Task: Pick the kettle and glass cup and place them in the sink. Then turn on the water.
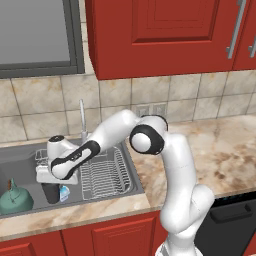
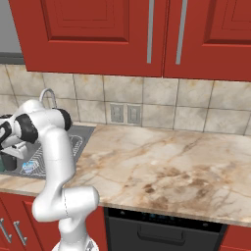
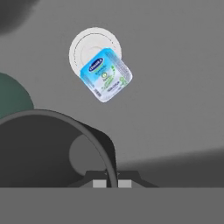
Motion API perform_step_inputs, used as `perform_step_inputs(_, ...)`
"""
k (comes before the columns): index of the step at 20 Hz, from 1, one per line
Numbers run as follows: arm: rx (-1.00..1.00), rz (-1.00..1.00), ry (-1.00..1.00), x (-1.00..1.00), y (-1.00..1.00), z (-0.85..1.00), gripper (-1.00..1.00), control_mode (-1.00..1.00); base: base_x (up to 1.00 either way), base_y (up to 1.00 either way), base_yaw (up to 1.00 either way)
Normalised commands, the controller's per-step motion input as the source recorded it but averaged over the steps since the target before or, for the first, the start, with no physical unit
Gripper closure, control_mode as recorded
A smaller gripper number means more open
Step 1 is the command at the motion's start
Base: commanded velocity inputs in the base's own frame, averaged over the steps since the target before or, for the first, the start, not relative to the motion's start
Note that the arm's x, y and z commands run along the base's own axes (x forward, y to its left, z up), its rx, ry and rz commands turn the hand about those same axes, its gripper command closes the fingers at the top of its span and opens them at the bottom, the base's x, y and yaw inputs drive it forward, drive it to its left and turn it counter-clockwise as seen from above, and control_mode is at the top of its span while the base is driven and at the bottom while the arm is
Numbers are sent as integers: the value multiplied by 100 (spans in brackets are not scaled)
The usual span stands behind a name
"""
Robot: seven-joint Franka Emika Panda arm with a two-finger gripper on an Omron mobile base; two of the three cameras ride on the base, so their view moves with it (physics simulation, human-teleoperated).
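Jaws clamp the rim of the dark cylindrical glass cup (image 1: 50, 192), lowering it into the grey sink (image 1: 20, 159) right of the teal kettle (image 1: 15, 198)

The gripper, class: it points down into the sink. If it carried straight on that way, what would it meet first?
The gripper is shut on the glass cup's rim, so cup and fingers would probably meet the sink floor first, beside the small blue-white container; depth is unclear.

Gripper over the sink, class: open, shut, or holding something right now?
Gripper: shut on the rim of the glass cup, held in the sink.
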Motion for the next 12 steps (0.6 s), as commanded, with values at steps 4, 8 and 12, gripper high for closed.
perform_step_inputs(4,0,0,0,10,5,-18,100,-100,0,0,0)
perform_step_inputs(8,0,0,0,4,7,-20,100,-100,0,0,0)
perform_step_inputs(12,0,0,0,1,9,-17,100,-100,0,0,0)
